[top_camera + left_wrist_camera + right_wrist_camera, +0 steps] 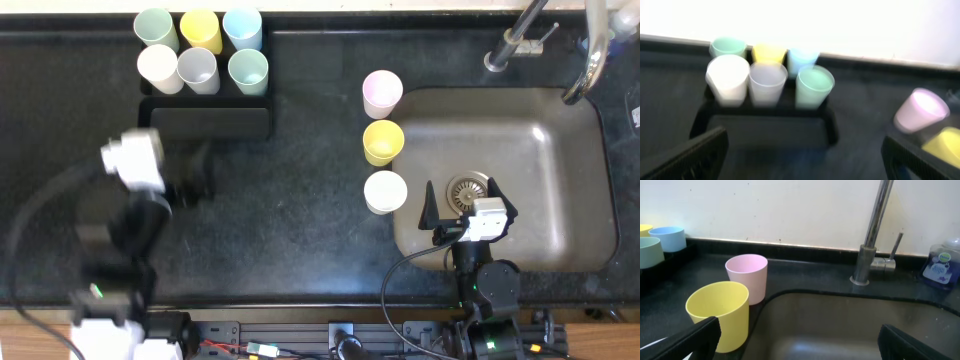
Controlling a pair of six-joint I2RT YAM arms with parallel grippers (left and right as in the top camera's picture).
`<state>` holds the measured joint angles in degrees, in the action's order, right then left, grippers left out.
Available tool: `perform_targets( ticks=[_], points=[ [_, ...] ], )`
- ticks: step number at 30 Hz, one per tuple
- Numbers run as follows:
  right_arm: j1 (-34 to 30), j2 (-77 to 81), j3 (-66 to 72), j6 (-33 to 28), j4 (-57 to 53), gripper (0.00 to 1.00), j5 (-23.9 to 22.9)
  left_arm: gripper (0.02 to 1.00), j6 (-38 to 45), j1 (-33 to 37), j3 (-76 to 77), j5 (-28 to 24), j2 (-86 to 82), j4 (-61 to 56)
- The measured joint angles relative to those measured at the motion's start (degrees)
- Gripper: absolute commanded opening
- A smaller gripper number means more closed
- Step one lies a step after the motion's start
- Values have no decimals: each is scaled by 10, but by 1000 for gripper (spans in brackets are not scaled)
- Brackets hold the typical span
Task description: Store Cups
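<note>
A black tray [210, 124] at the back left holds several cups in two rows, among them a white one [160, 67] and a mint one [248, 70]. Its front strip is bare. Along the sink's left rim stand a pink cup [382, 90], a yellow cup [383, 141] and a white cup [385, 191]. My left gripper [200, 170] sits just in front of the tray, open and empty [802, 160], facing the tray [765, 132]. My right gripper [463, 205] hovers over the sink, open and empty [800, 345], with the yellow cup [719, 312] and pink cup [746, 275] close by.
The steel sink [560, 160] takes up the right side, with a drain [468, 188] and a faucet [520, 40] behind it. A blue soap bottle [943, 265] stands at the back right. Dark counter [310, 200] lies between tray and sink.
</note>
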<state>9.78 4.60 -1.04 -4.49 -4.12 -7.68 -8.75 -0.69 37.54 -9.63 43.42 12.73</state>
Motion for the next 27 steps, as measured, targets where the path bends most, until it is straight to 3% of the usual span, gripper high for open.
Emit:
perform_targets(
  ticks=[7, 12, 17, 27],
  points=[
    [0, 0, 0, 0, 0, 996, 0, 972, 4, -95, 357, 6, 271, 155],
    [0, 0, 0, 0, 0, 998, 0, 982, -3, -220, 561, 78, 456, 244],
    [0, 0, 0, 0, 0, 998, 0, 974, -65, -307, 744, 143, 627, 380],
    [0, 0, 0, 0, 0, 998, 0, 961, -197, -365, 969, 167, 867, 499]
  ],
)
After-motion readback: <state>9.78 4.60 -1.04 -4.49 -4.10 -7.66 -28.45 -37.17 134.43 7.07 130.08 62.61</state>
